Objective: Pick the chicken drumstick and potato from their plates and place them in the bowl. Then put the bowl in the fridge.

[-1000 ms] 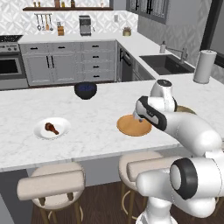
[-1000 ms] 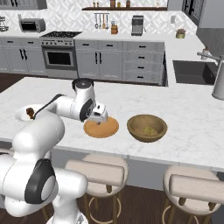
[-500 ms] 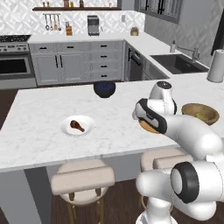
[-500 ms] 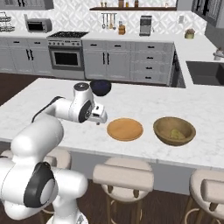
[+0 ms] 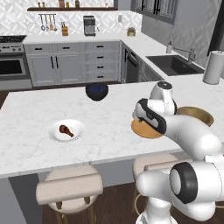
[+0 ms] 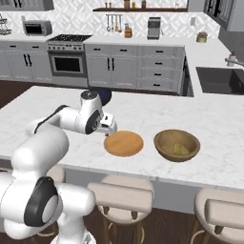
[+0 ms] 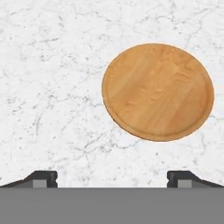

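The reddish-brown chicken drumstick (image 5: 66, 129) lies on the glossy white plate (image 5: 78, 134) at the left of the island. The yellowish potato (image 6: 179, 149) rests inside the tan wooden bowl (image 6: 164, 137), which stands right of the bare wooden plate (image 6: 124, 143) (image 7: 158, 91). My gripper (image 6: 110, 129) (image 7: 112, 178) hovers open over the marble just beside the wooden plate's left edge, with nothing between its fingertips (image 7: 42, 177). From the left base camera my arm covers part of the wooden plate (image 5: 141, 130) and of the bowl (image 5: 195, 115). The fridge is out of view.
A small dark blue-black bowl (image 5: 96, 91) sits at the island's far side. A paper towel roll (image 5: 213, 66) stands by the sink (image 5: 173, 64). Stools (image 6: 121, 195) line the near edge of the island. Bare marble lies between the two plates.
The base has driven along the island, so the whole picture has shifted. Against the wooden plate, my open gripper has gone from above it to beside its left edge.
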You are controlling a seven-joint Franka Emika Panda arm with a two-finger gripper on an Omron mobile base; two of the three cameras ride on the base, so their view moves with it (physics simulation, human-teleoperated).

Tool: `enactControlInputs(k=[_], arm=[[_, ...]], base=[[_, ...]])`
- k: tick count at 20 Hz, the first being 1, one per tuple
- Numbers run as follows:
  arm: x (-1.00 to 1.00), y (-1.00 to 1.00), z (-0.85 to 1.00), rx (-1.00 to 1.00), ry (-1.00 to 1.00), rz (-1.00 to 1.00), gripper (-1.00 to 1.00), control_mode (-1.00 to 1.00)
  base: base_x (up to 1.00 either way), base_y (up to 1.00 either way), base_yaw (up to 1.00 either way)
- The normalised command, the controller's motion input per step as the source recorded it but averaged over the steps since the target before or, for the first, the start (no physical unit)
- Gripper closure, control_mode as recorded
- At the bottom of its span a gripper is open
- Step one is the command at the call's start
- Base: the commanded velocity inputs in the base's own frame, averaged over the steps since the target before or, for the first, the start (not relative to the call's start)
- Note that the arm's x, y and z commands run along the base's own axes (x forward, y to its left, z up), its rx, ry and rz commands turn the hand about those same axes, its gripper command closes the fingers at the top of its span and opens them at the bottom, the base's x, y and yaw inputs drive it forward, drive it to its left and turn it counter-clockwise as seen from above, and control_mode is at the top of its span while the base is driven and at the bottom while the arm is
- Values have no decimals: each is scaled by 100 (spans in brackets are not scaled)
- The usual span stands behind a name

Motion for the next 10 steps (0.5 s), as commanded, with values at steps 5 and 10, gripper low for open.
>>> enactControlInputs(k=[5, 10], arm=[[0, 0, 0, 0, 0, 0, -100, 100], [6, 5, 0, 0, 0, -1, -100, -100]], base=[[56, 3, -6], [44, 7, -5]])
